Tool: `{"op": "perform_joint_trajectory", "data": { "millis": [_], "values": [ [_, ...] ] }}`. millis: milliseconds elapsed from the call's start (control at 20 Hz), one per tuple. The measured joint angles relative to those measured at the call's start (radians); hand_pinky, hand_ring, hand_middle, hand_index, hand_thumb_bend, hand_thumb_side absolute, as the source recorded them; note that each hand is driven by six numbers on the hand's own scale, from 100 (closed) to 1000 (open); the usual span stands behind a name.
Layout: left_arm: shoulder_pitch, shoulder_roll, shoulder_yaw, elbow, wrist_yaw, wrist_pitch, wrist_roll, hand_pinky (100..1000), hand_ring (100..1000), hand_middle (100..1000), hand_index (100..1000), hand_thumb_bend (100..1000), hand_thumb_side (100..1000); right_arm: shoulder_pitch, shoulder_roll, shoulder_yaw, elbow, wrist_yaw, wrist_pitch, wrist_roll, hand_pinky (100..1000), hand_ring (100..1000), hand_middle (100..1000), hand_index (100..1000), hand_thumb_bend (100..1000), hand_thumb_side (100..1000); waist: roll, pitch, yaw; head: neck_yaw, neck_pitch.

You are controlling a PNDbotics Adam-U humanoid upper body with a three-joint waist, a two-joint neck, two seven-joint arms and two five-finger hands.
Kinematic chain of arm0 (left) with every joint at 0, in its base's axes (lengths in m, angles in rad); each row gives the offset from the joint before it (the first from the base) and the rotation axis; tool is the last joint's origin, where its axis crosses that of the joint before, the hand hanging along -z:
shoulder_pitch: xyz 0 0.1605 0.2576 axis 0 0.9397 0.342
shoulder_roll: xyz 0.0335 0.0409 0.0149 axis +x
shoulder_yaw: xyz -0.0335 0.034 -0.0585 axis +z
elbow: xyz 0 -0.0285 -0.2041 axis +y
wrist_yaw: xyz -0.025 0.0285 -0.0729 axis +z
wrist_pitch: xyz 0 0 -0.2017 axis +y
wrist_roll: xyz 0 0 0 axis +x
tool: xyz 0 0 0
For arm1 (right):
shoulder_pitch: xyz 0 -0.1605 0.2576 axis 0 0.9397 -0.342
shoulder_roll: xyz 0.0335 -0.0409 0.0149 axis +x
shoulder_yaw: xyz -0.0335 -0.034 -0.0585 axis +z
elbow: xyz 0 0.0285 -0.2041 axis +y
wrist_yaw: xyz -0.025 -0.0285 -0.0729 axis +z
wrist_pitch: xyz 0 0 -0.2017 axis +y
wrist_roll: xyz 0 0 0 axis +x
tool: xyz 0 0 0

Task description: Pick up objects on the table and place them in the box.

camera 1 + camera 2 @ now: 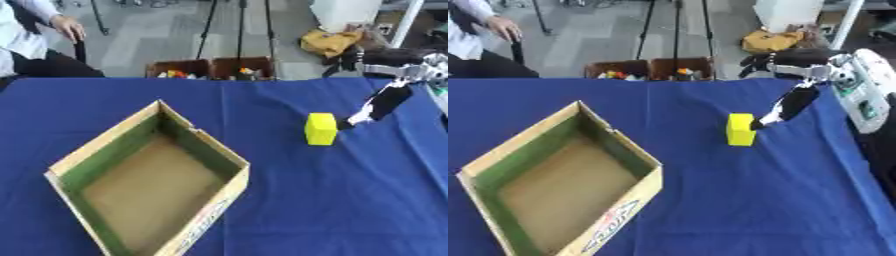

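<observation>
An open cardboard box [149, 185] sits nearest the camera on the blue-covered worktop [350, 200], its brown floor bare and its inner walls green; nothing has been placed in it, so the task appears to be at its start. The box lies well apart from the robot's right hand [785, 107], off to that hand's left and nearer the viewer.

Farther back stands the one object seen on the cloth, a yellow block [321, 129], upright and untouched by any lift. The right hand reaches in from the upper right with its dark fingers stretched out straight; the hand is still above the cloth, and nothing is held. Whether contact is made with the block cannot be told for certain.

By this reading the grasp is not yet closed: the block has to be gripped, raised, carried leftward across the cloth and set down inside the box.

The left hand shows in neither view. Beyond the worktop's far edge two brown crates [210, 68] holding small coloured items rest on the floor.
</observation>
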Motion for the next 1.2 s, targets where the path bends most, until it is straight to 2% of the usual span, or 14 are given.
{"op": "perform_joint_trajectory", "data": {
  "millis": [250,600,950,1200],
  "values": [
    [0.000,0.000,0.000,0.000,0.000,0.005,0.001,717,680,852,947,100,996,-0.021,0.030,0.000,0.056,0.047,0.006,0.006,864,922,948,908,647,534,0.000,0.000,0.001,-0.006,0.000],
    [-0.003,0.000,0.000,0.000,0.000,0.012,0.002,716,680,851,947,100,995,-0.034,0.054,0.001,0.110,0.097,-0.002,-0.002,857,901,756,881,634,538,0.000,0.000,-0.001,-0.007,0.001],
    [-0.006,0.000,0.000,0.000,0.000,0.016,0.002,716,681,850,947,100,994,-0.031,0.065,0.004,0.126,0.119,-0.006,-0.006,852,891,745,868,573,512,0.000,0.000,-0.001,-0.007,0.001],
    [-0.006,0.000,0.000,0.000,0.000,0.017,0.001,716,680,849,947,100,993,-0.025,0.079,0.003,0.136,0.134,-0.010,-0.010,853,885,748,870,564,482,0.000,0.000,0.004,-0.008,0.001]
  ]
}}
